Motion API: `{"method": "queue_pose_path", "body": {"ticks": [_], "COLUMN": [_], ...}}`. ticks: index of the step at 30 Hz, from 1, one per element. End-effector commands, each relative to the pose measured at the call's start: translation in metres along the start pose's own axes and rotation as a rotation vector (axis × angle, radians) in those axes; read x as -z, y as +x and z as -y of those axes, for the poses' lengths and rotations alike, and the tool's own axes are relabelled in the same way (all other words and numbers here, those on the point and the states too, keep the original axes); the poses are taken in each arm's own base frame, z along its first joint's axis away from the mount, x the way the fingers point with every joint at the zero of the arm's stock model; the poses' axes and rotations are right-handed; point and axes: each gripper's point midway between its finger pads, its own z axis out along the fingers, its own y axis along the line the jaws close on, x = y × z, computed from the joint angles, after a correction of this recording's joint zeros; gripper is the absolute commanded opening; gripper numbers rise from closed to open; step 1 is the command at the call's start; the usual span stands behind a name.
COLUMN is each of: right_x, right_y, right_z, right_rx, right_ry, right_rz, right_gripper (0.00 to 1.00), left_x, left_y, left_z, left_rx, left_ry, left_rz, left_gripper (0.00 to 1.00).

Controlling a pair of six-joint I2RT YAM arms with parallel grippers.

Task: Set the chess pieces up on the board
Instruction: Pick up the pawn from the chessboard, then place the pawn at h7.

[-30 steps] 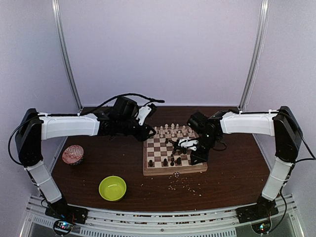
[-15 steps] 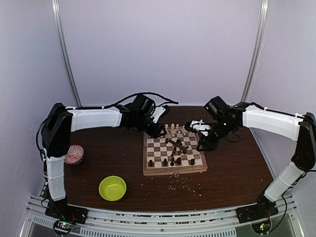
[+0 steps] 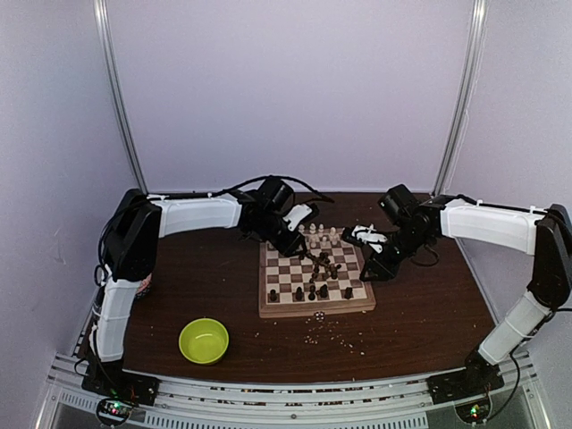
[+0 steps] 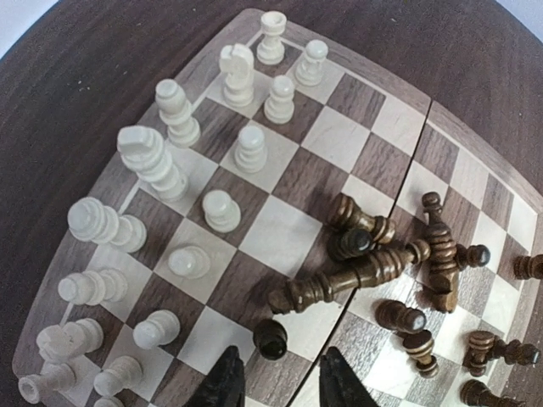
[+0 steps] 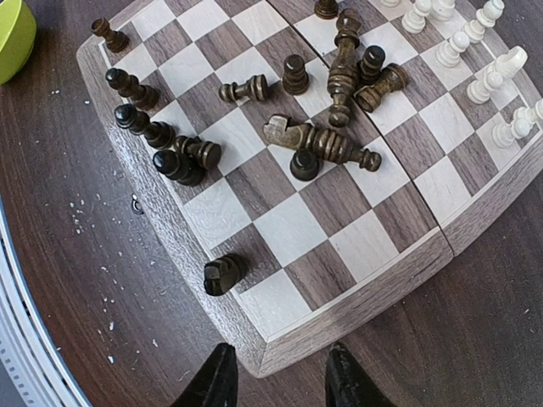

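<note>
1. Dark wood tabletop [image 3: 429, 322] carries the board [image 3: 313, 310] at its middle, nearer the far edge. The pale chess pieces [image 4: 170, 170] stand along the board's far rows, and some of the dark chess pieces [image 5: 327, 140] lie toppled mid-board.
2. Open and empty: left end effector [image 4: 280, 386], right end effector [image 5: 278, 381].
3. Risk: fingers dropping into the heap could roll neighbours or knock over standing pale ones.
4. Lilac walls; lime-green bowl [image 3: 204, 340] and crumbs [image 3: 335, 335] lie toward the front edge.

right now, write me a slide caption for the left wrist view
Left gripper open over the board: cream pieces standing along one side, dark pieces toppled in a heap mid-board.
</note>
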Motion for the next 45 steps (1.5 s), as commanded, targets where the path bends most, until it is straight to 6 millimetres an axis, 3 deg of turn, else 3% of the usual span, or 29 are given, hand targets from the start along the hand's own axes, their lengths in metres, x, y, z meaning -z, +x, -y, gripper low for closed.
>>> {"method": "queue_pose_path", "body": {"ticks": [1, 8, 16, 24, 34, 39, 45], "right_x": [-0.005, -0.007, -0.009, -0.010, -0.011, -0.013, -0.014], "right_y": [-0.001, 0.001, 0.003, 0.001, 0.000, 0.000, 0.001], "right_z": [0.002, 0.002, 0.003, 0.004, 0.003, 0.002, 0.001], "right_rx": [-0.019, -0.023, -0.030, -0.029, -0.029, -0.034, -0.036], "right_ry": [-0.017, -0.021, -0.024, -0.027, -0.038, -0.053, -0.057], "right_rz": [0.011, 0.004, -0.003, -0.003, -0.001, -0.005, -0.010], "right_gripper": [0.37, 0.36, 0.35, 0.34, 0.34, 0.34, 0.34], "left_x": [-0.006, -0.015, -0.023, -0.003, 0.062, 0.066, 0.059], "left_y": [0.002, 0.002, -0.001, -0.004, 0.045, 0.077, 0.081], "left_z": [0.000, -0.008, -0.012, -0.007, 0.019, 0.031, 0.042], "left_rx": [-0.020, -0.022, -0.024, -0.046, -0.128, -0.156, -0.149], "left_ry": [0.018, -0.015, -0.019, -0.021, 0.002, 0.056, 0.124], "left_rz": [-0.019, -0.023, -0.027, -0.017, -0.061, -0.099, -0.098], "left_gripper": [0.33, 0.31, 0.22, 0.08, 0.06, 0.06, 0.07]}}
